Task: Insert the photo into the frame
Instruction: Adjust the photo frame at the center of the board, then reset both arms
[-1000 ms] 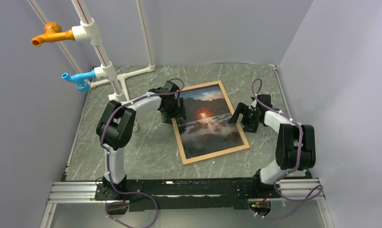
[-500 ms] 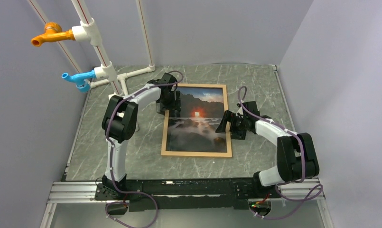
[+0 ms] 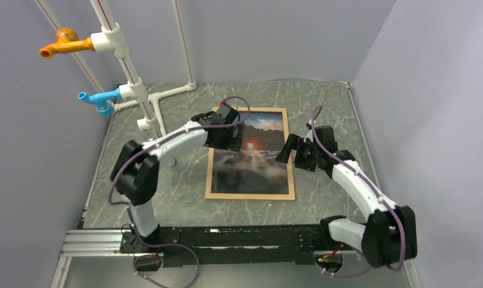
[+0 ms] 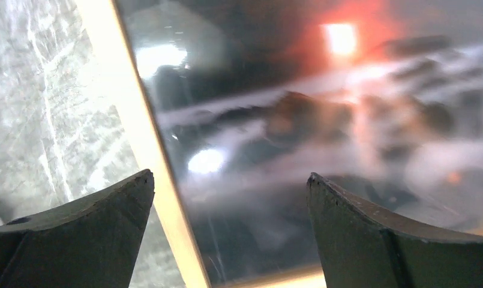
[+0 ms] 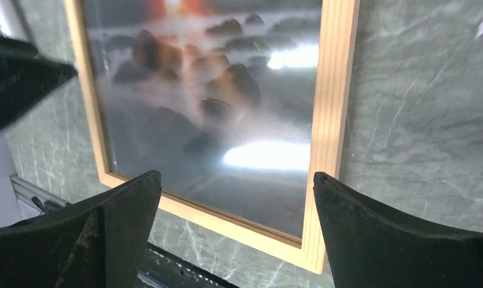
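Observation:
The frame (image 3: 210, 180) of light wood lies flat on the marble table, square to the edges. The photo (image 3: 251, 171), a dark seascape with a glowing orange sun, sits inside it, face up. My left gripper (image 3: 231, 139) hovers open above the photo's upper left part. In the left wrist view the left gripper (image 4: 230, 177) spans the frame's left strip (image 4: 143, 150) and the photo (image 4: 299, 120), holding nothing. My right gripper (image 3: 285, 151) hangs open over the frame's right side. In the right wrist view the right gripper (image 5: 237, 177) is open above the photo (image 5: 203, 96) and the frame's corner (image 5: 332, 90).
A white pipe stand (image 3: 144, 96) with an orange tap (image 3: 59, 43) and a blue tap (image 3: 98, 101) stands at the back left. An aluminium rail (image 3: 95, 240) runs along the near edge. Walls close in the left, back and right sides.
The frame with the photo has swung from tilted to square and slid left. The left gripper has opened wider and risen over the photo. The right arm has lifted.

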Tool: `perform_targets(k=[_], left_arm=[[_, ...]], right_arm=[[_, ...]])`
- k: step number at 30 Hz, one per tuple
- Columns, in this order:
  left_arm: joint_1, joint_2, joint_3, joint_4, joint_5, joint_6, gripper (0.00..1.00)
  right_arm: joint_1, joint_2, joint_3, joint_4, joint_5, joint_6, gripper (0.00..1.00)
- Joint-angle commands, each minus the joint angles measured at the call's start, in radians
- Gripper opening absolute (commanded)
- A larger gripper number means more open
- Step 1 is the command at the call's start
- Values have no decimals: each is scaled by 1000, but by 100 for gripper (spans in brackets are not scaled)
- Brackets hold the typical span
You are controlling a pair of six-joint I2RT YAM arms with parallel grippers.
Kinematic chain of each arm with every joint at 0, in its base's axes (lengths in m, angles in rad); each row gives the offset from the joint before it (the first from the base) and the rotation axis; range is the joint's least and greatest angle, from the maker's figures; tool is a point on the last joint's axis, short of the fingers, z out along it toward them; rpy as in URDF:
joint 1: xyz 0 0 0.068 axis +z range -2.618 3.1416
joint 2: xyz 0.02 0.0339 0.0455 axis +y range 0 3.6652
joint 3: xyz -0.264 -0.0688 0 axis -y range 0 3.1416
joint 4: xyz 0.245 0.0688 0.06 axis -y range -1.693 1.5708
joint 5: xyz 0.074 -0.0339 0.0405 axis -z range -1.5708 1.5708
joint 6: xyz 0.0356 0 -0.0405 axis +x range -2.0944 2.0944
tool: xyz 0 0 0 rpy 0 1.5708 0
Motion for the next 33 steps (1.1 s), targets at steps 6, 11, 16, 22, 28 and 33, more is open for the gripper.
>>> perform_targets(k=[6, 11, 16, 22, 28, 33], left_arm=[[-256, -515, -242, 97, -242, 39, 99], [-311, -886, -530, 216, -266, 2, 99], [-313, -1266, -727, 115, -442, -139, 99], [-310, -1543, -809, -177, -704, -310, 100], [-309, -1636, -844, -270, -849, -321, 99], [-308, -1605, -876, -164, -898, -220, 100]], right_arm=[[-5, -217, 64, -80, 83, -23, 100], [-12, -262, 66, -94, 81, -34, 100], [-18, -276, 48, -83, 78, -53, 100], [-66, -265, 21, -80, 90, -87, 100], [-194, -241, -18, -23, 38, -118, 100], [-258, -199, -23, 25, 50, -137, 100]])
